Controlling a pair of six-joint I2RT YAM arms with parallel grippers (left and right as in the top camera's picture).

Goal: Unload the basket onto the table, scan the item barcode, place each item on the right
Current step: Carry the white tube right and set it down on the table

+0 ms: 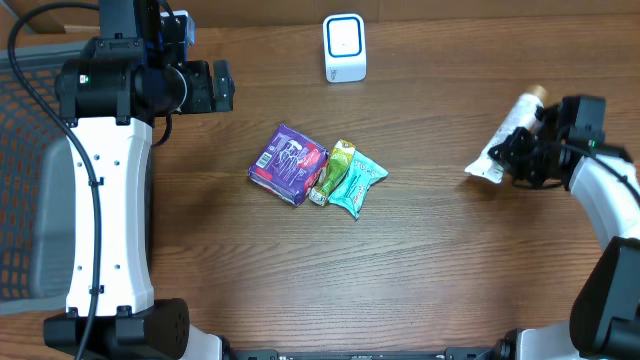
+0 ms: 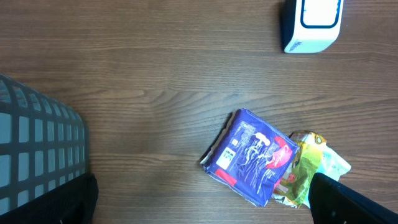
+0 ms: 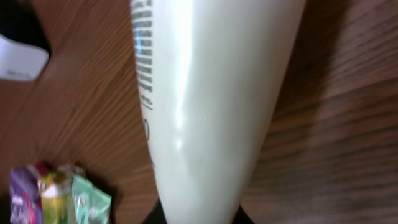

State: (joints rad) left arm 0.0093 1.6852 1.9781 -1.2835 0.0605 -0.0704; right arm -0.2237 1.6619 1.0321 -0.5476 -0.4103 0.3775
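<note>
Clamped in the right hand (image 1: pixel 517 155), the glossy white plastic tube (image 1: pixel 513 120) could slip, or turn its barcode (image 3: pixel 142 56) away from the far white scanner box (image 1: pixel 345 48).

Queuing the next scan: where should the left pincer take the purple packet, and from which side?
Probably from above, pinching the purple packet across its far and near edges. It lies flat, and the green packet crowds its right side; those two edges look free.
</note>
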